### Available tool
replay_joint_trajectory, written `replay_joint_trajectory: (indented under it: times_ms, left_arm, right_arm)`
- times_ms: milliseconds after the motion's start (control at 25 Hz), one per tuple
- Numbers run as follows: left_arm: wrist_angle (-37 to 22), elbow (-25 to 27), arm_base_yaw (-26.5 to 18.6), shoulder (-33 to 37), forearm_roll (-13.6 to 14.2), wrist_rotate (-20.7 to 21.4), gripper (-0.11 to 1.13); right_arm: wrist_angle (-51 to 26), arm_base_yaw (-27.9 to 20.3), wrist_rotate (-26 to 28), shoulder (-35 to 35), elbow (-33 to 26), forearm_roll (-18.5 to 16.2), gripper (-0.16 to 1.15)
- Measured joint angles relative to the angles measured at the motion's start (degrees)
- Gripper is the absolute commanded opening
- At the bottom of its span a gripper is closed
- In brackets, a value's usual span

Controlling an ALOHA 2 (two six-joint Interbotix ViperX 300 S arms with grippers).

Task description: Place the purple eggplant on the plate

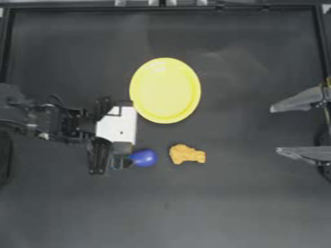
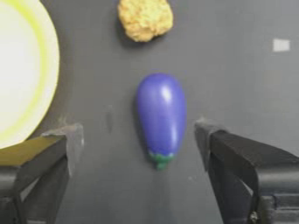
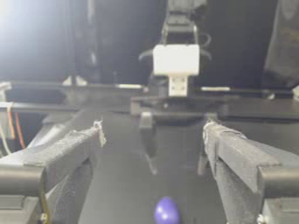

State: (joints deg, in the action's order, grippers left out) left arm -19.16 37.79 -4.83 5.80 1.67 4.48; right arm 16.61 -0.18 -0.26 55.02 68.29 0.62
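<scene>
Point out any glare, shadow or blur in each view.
Top view: soft all over, the purple eggplant half hidden under the left gripper. Left wrist view: a highlight streak on the eggplant, the plate washed out. Right wrist view: glare in one upper corner, background blurred, right gripper open.

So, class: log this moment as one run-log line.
left gripper: open, straddling purple eggplant, no contact | eggplant: on table | plate: bare | orange piece: beside eggplant | right gripper: open, parked right

Left gripper reaches in low with jaws spread wide; right gripper, seemingly parked, also gapes
</scene>
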Motion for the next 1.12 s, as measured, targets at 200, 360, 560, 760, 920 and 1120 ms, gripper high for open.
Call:
replay_joint_trajectory:
  times_ms: [200,360,560,760,920,1120]
  left_arm:
    - [1.23,-1.41,0.70,-4.22,0.00,0.09,1.03]
    - [1.76,-2.11,0.70,-7.03,0.09,0.09,1.03]
    - [2.02,-3.25,0.97,-9.76,-0.09,0.00,1.03]
    - [2.02,-4.04,1.32,-12.13,-0.35,0.00,1.03]
    - [2.02,-4.39,1.41,-13.80,-0.97,0.00,1.03]
    - [2.02,-4.83,1.58,-14.94,-1.41,0.09,1.02]
  right_arm:
    - [0.00,0.00,0.00,0.00,0.00,0.53,0.98]
    - [-0.09,0.00,0.00,0.00,0.00,0.53,0.98]
    - [0.00,0.00,0.00,0.00,0.00,0.53,0.98]
    - [-0.09,0.00,0.00,0.00,0.00,0.53,0.98]
    - [-0.09,0.00,0.00,0.00,0.09,0.53,0.98]
    - [0.00,0.09,0.00,0.00,0.00,0.53,0.98]
